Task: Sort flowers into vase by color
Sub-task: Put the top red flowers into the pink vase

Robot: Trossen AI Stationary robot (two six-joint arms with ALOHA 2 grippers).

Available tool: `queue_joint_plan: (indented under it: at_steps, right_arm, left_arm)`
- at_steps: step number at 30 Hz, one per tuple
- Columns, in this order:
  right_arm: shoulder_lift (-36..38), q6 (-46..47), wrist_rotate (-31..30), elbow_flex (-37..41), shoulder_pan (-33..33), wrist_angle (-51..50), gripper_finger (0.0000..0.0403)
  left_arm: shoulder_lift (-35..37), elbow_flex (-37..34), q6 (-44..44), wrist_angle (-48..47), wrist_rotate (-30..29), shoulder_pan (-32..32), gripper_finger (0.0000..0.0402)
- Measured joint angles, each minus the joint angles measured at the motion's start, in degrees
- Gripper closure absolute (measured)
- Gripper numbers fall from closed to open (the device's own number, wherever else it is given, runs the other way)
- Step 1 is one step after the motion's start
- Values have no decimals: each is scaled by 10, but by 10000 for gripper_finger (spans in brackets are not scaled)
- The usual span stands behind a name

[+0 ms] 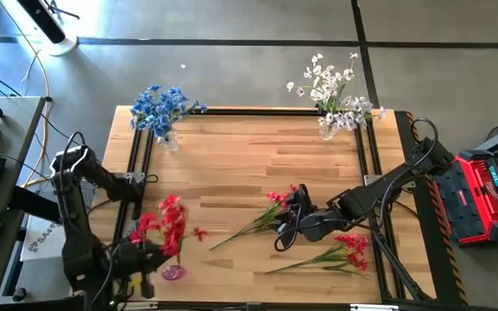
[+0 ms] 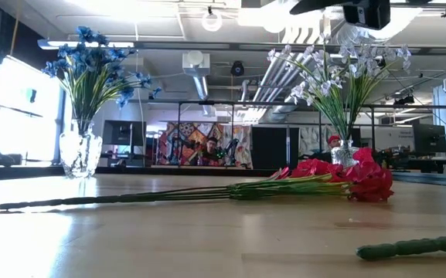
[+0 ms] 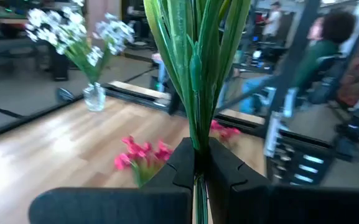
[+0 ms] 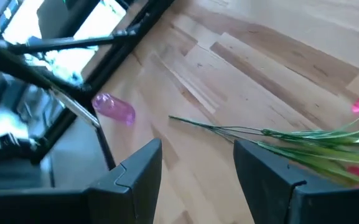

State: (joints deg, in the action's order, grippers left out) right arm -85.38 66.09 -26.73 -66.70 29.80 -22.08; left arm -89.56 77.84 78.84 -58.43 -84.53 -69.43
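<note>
My left gripper (image 1: 142,253), at the table's near left corner, is shut on a red flower spray (image 1: 168,223) whose blossoms stand above it. A pink vase (image 1: 173,272) sits on the table just beside it. My right gripper (image 1: 287,223) hangs open, slanting down, over a second red spray (image 1: 261,220) that lies flat on the table. Its leafy stem (image 4: 279,132) runs just past the open fingers. A third red spray (image 1: 335,255) lies near the front right. Blue flowers (image 1: 158,105) and white flowers (image 1: 335,91) stand in glass vases at the far edge. My left gripper pinches the spray's bundle of green stems (image 3: 197,144) between its two fingers. The fingers are level and lie across the stems, which rise upright past them and carry on a little below. The spray is lifted clear of the table.
A black frame (image 1: 257,111) runs around the wooden top. The blue vase (image 2: 80,153) and the white one (image 2: 345,154) stand at the far corners. A red case (image 1: 483,194) sits off the table's right side. People sit in the room behind.
</note>
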Motion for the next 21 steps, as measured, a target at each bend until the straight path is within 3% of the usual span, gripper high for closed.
queue_joint_plan:
  at_steps: [10, 21]
  right_arm:
    - [-2, 108, -80, 0, 48, 10, 215]
    - [-2, 121, -141, 0, 100, 56, 215]
  left_arm:
    - [0, -87, -9, 61, 14, -74, 399]
    - [0, -162, 33, 62, -1, -75, 398]
